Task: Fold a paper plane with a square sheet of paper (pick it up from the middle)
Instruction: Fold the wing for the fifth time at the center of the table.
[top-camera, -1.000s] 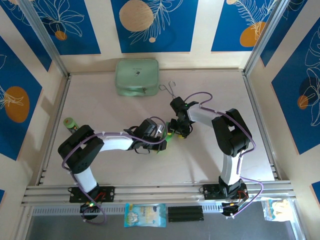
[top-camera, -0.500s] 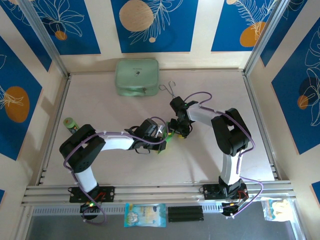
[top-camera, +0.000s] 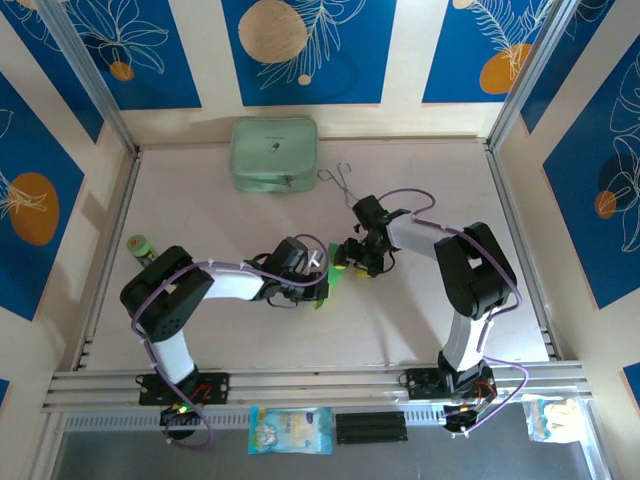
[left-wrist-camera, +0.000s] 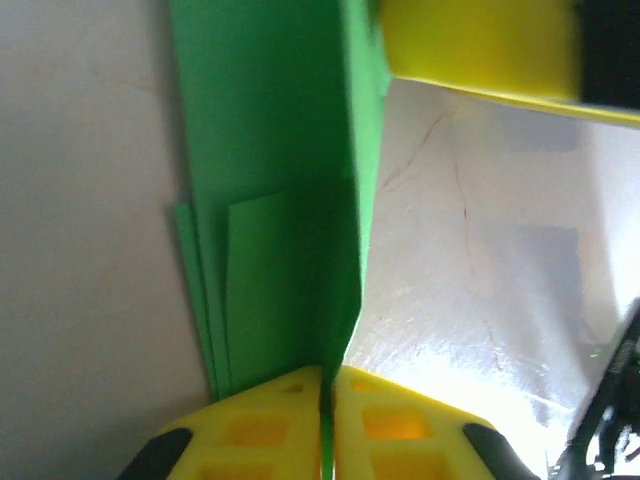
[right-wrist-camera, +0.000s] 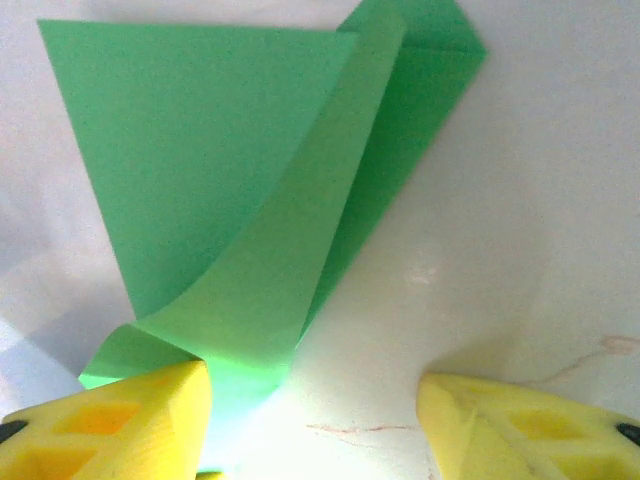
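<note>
- Across the pale table (top-camera: 200, 200): both arms bent inward to meet near the middle, well apart from the mint case (top-camera: 274, 153) at the far edge
- Between the two wrists, lying on the table: the square sheet of paper (right-wrist-camera: 190, 130), bright green, not a flat square but folded into a long, narrow, layered wedge
- In the right wrist view: one flap lifting and curling off the layer beneath, not pressed flat
- Left gripper (left-wrist-camera: 328, 395): pressed together on a standing edge of the paper, pinching it at one end
- Right gripper (right-wrist-camera: 312, 405): spread wide, straddling the other end, one finger (right-wrist-camera: 120, 415) right at the paper's corner, nothing held
- Just beside the case: thin wire tongs (top-camera: 340, 178), apart from both grippers
- Judged progress: probably past halfway, with the centre crease and the early folds seemingly in and the shape narrowing towards a dart
- Judged remainder: flatten the curling flap, crease both wings to match, spread them into a finished plane
</note>
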